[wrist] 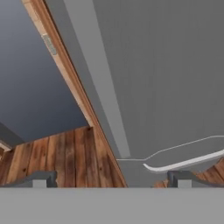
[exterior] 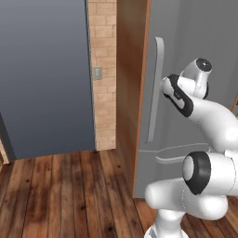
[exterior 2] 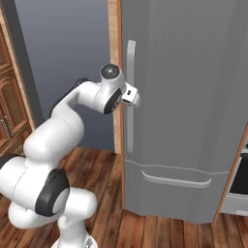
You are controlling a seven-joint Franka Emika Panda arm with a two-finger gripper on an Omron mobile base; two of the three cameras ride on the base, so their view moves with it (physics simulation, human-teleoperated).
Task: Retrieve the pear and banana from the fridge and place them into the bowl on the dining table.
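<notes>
The claw [wrist: 112,179] stands spread wide and empty, its two dark tips set either side of the tall door handle [wrist: 98,87] of the fridge [wrist: 175,65]. From the right base view the hand [exterior 2: 131,97] sits right up against that bar, about halfway along it, though I can't quite tell whether a tip is already touching.

The door is shut, so the pear and banana are presumably behind it, unseen. The step in hand looks to be getting a hold on the bar. To do it well, I'd say the tips should straddle the bar squarely before clenching, then the pull should follow the door's swing rather than run straight back, or the grip may slip off the smooth bar.

The fridge is matte grey, flat-faced, with a pale, slim, rounded vertical handle and a curved drawer handle [exterior 2: 177,180] lower down. A reddish-brown wood panel [exterior: 128,93] flanks it, then brick [exterior: 103,69], then a dull blue-grey wall [exterior: 44,74]. The floor [exterior: 60,195] is warm plank wood.
</notes>
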